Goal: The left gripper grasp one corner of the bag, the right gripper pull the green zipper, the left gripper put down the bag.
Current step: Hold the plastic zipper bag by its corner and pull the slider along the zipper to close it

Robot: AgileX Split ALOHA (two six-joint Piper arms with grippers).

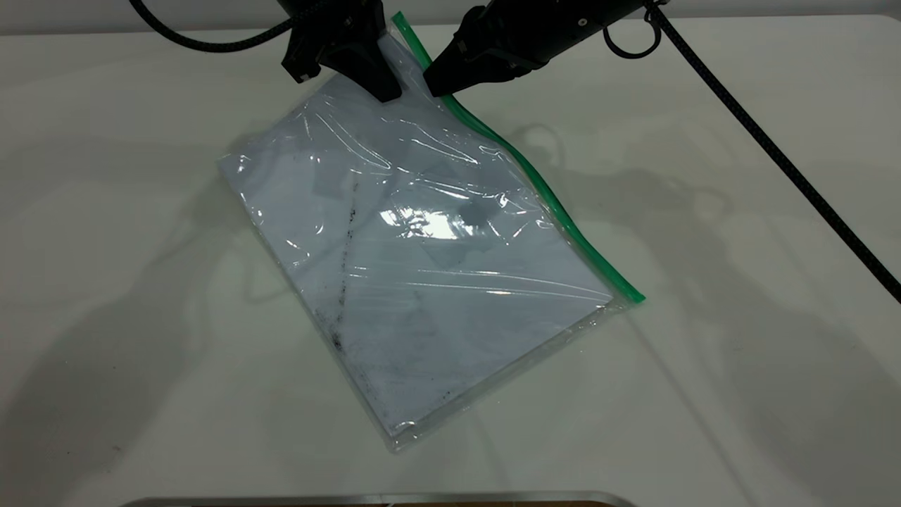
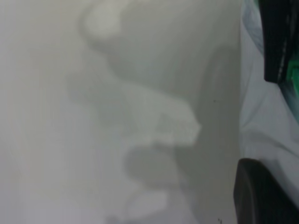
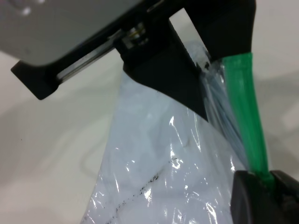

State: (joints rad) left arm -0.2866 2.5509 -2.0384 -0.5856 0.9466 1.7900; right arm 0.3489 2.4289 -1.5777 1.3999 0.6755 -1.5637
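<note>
Both claws are at the bag's green edge, near the far edge of your bench

You can see the left gripper [image 1: 387,88] clamped on the far corner of the bag [image 1: 422,267], holding that corner up while the near end lies on the table [image 1: 739,394]. Just beside it, your right gripper [image 1: 433,84] is pinched narrow around the green zipper [image 1: 563,211], which runs down the bag's right-hand edge toward the bench's near right corner

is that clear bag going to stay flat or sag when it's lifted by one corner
Probably sags: the bag is already wrinkled and draped where the left end effector lifts its corner. The glossy film looks slippery. The sheet inside may stiffen it slightly.
</note>
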